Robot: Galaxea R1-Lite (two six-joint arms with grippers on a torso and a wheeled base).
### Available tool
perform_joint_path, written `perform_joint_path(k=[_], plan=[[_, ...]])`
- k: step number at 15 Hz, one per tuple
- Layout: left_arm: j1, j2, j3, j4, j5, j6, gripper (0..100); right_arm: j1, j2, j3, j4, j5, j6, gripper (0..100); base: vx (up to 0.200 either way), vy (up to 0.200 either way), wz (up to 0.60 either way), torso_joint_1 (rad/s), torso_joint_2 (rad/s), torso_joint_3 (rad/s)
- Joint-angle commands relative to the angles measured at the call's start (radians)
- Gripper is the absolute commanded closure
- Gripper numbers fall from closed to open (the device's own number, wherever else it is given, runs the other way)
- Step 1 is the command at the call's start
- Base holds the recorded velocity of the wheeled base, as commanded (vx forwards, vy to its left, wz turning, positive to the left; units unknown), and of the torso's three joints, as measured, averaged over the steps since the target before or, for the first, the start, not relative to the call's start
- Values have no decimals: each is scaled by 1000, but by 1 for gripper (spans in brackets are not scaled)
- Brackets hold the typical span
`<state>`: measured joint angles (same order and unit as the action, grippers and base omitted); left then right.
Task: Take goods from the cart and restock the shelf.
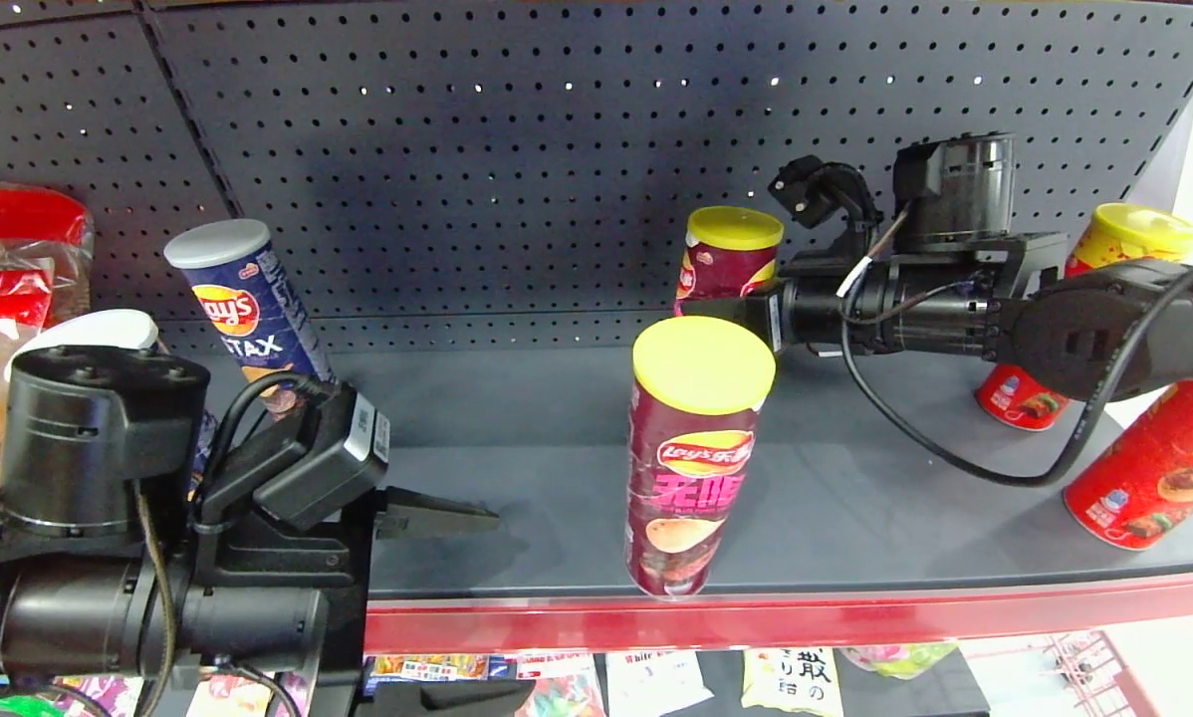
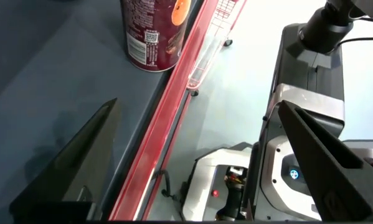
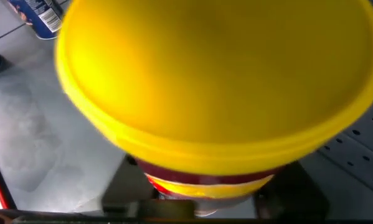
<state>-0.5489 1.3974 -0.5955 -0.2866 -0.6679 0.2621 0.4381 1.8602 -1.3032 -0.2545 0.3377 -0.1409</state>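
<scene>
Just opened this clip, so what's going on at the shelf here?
The robot is restocking chip cans. Its right gripper is opening around a maroon yellow-lidded can at the back of the shelf, behind a matching can that stands upright near the front edge. The left gripper is open and empty, hovering at the shelf's front edge. A blue can stands tilted at the back left, and two red cans sit tilted on the right.
</scene>
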Motion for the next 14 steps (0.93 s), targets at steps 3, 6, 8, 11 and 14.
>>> perform_joint_path(k=[3, 6, 8, 11, 14], plan=[[0, 9, -9, 0, 36, -40, 0, -4, -62, 71, 0, -2, 0, 0, 0, 0, 0, 0, 0, 0], [0, 38, -29, -2, 60, -50, 0, -2, -130, 151, 0, -3, 1, 0, 0, 0, 0, 0, 0, 0], [0, 61, -47, 0, 88, -50, 0, -2, -188, 205, 0, -8, 17, 0, 0, 0, 0, 0, 0, 0], [0, 97, -84, 0, 116, -50, 0, -6, -320, 341, 0, -43, 44, 0, 0, 0, 0, 0, 0, 0], [-2, 123, -109, 0, 136, -46, 0, -7, -489, 496, 0, -51, 64, 0, 0, 0, 0, 0, 0, 0]])
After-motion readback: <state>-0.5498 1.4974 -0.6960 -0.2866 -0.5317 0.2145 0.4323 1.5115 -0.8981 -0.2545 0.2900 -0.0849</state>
